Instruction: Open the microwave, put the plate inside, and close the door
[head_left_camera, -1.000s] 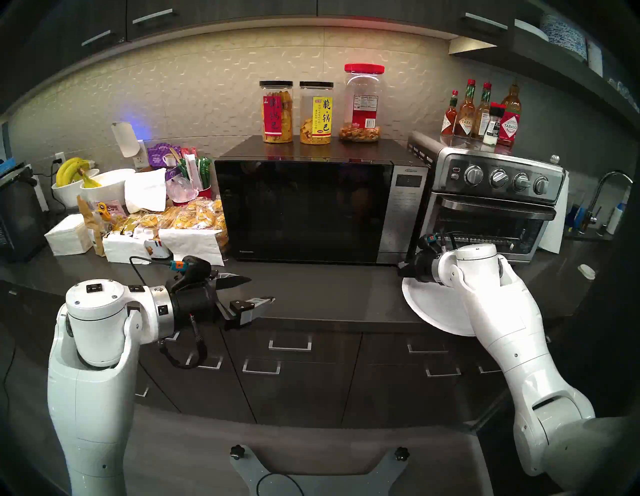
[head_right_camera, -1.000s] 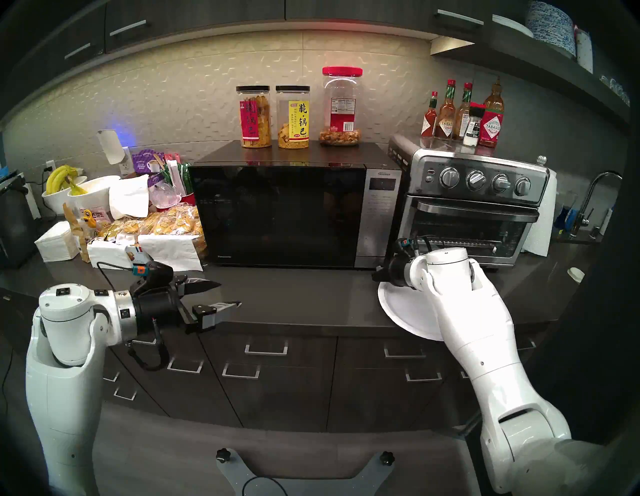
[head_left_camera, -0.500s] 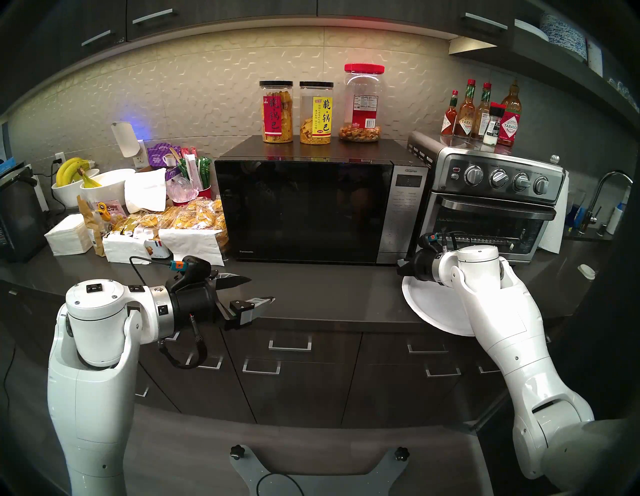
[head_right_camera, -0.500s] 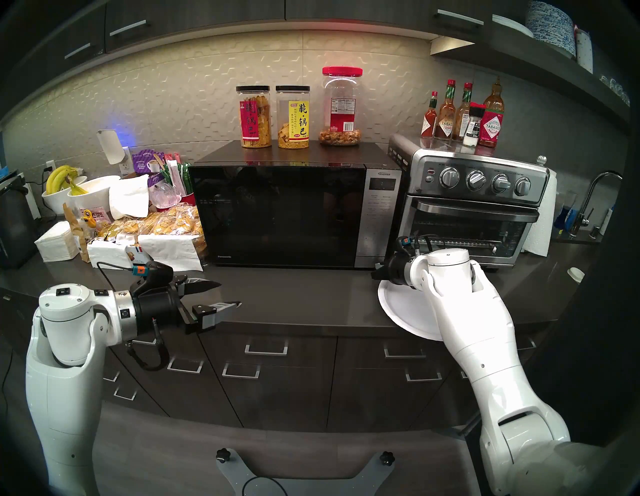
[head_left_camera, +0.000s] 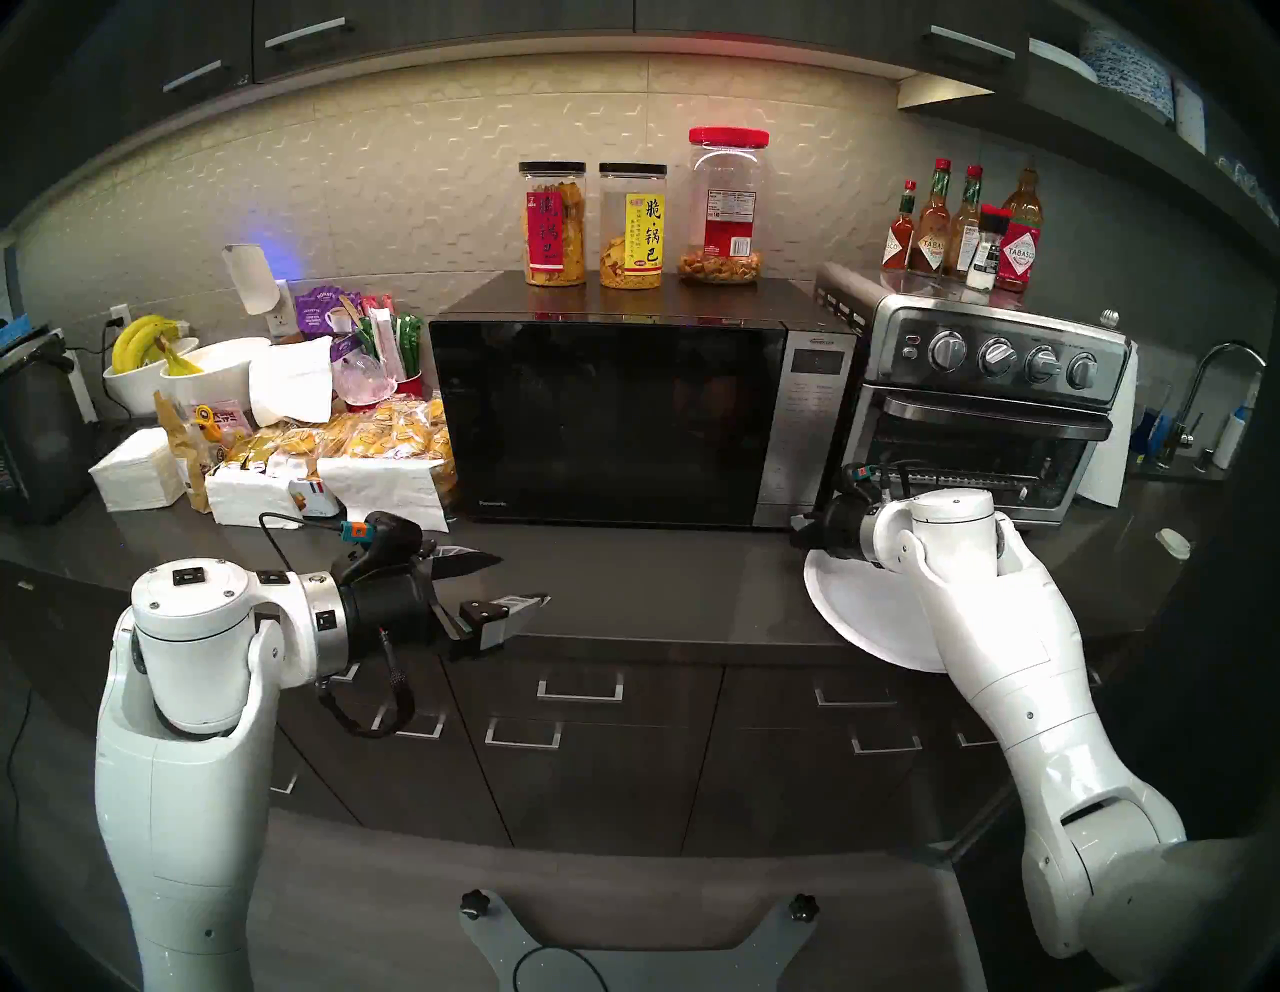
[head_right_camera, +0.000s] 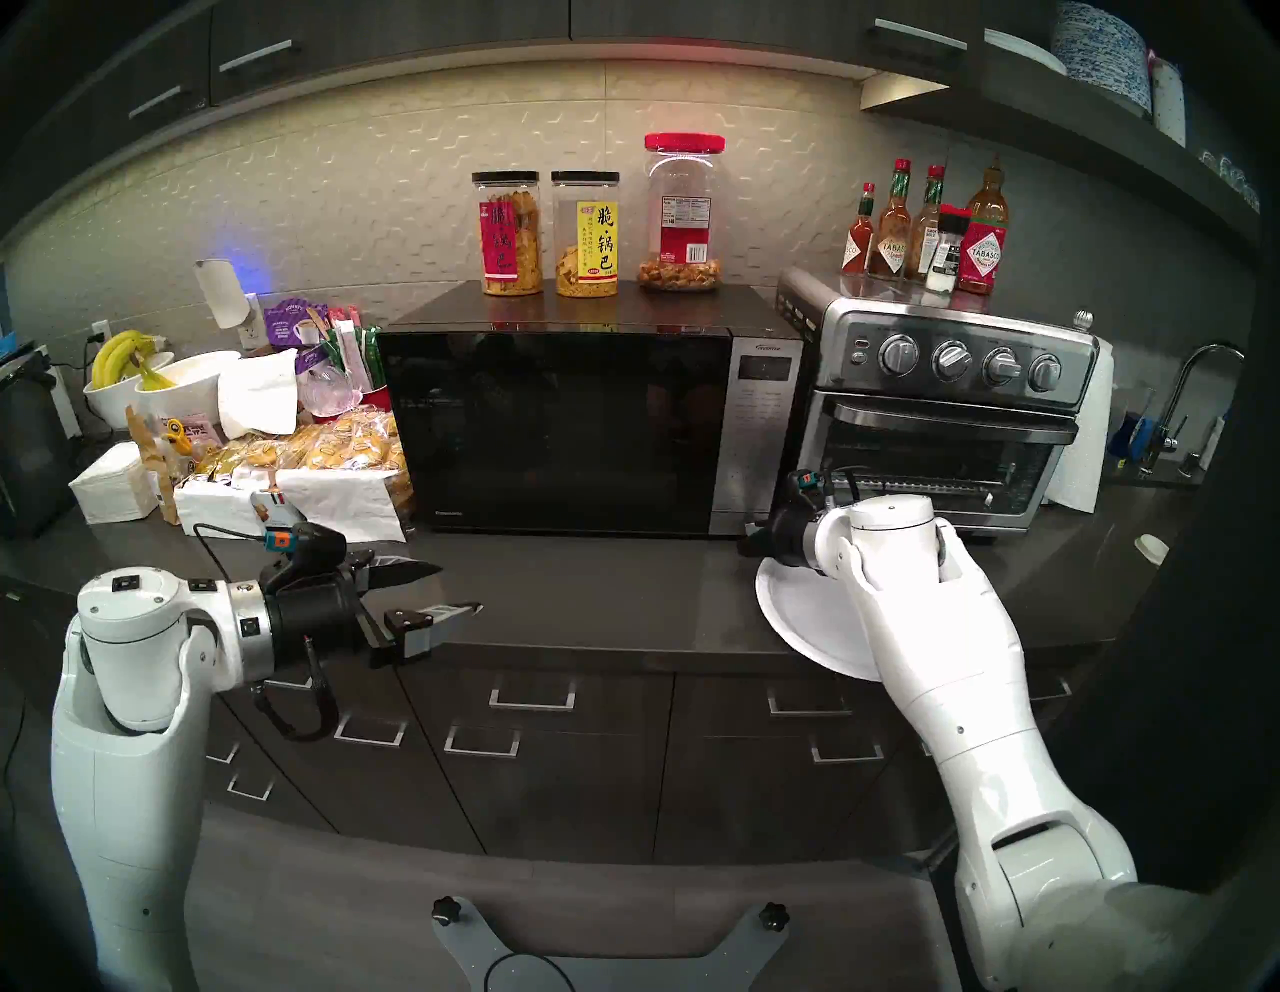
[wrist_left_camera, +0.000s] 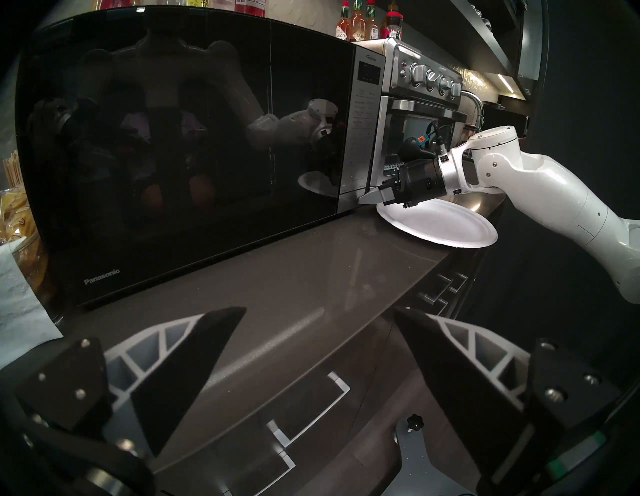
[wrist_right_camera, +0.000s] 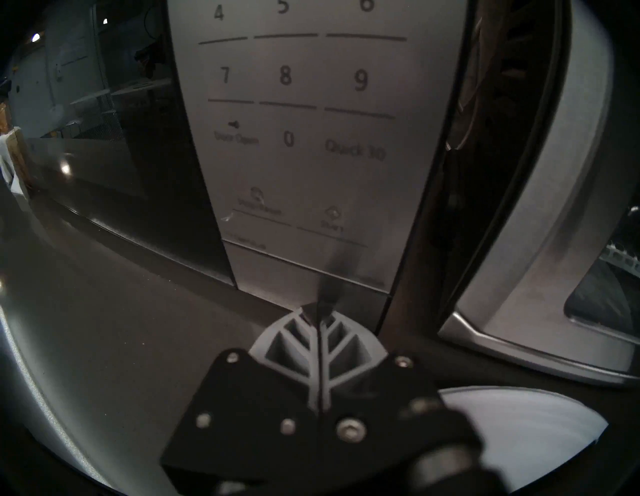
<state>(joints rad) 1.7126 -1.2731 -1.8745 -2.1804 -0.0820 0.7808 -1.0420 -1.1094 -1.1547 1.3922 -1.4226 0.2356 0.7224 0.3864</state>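
Observation:
The black microwave (head_left_camera: 623, 415) stands at the middle of the counter with its glass door (head_left_camera: 602, 422) closed; it also shows in the left wrist view (wrist_left_camera: 173, 156). The white plate (head_left_camera: 866, 609) lies on the counter in front of the toaster oven, overhanging the front edge, partly under my right arm; the left wrist view shows it too (wrist_left_camera: 440, 221). My right gripper (wrist_right_camera: 323, 304) is shut and empty above the plate's far rim, its tip at the lower strip of the silver keypad panel (wrist_right_camera: 304, 156). My left gripper (head_left_camera: 523, 576) is open and empty, low over the counter left of the microwave's front.
A silver toaster oven (head_left_camera: 983, 415) stands right of the microwave, with sauce bottles (head_left_camera: 963, 228) on it. Three jars (head_left_camera: 630, 222) stand on the microwave. Snack bags (head_left_camera: 360, 443), napkins and banana bowls (head_left_camera: 173, 367) crowd the left counter. A faucet (head_left_camera: 1219, 388) is far right.
My right gripper has crept slightly left and forward toward the bottom of the keypad panel. The left arm and the plate have not moved.

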